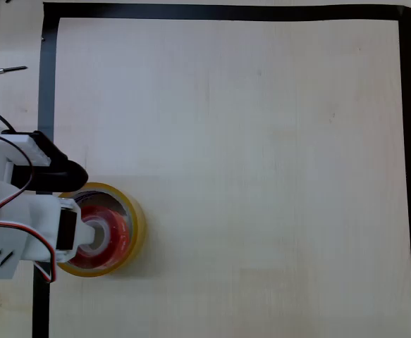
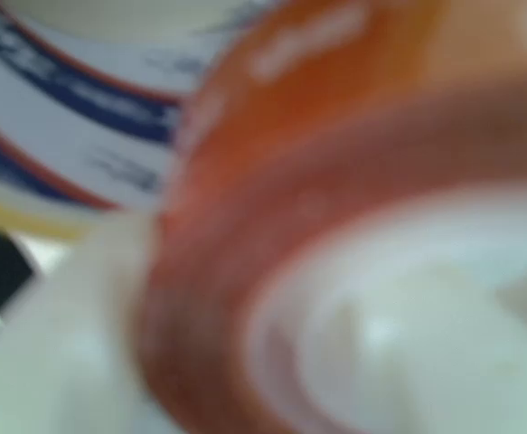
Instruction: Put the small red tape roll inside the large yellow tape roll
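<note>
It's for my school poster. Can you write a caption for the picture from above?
Gripper holding the red roll over the yellow roll on the table.

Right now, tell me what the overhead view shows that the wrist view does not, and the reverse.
Overhead alone: the whole layout, with the large yellow tape roll lying flat on the table by the black tape border, the small red tape roll held above its hole, and the white arm over their left side.

Wrist alone: a blurred close-up of the yellow roll's white core with blue and red print.

Both: the red roll over the yellow one. The wrist view shows the gripper closed on the red roll.
</note>
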`<state>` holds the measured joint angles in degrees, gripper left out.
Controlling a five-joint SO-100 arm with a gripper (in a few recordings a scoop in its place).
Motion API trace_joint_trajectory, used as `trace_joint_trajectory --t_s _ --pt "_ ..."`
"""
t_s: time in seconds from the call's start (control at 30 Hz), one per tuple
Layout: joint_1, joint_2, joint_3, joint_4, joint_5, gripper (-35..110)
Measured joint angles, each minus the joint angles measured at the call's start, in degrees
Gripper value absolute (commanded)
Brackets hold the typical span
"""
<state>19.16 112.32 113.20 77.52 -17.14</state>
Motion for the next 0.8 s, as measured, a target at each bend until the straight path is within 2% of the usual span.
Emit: trace_joint_trajectory --t_s 0.27,0.8 --pt "-1.2 0.0 4.8 -3.0 0.0 0" --pt "-2.5 -0.6 5.5 -0.8 0.0 0"
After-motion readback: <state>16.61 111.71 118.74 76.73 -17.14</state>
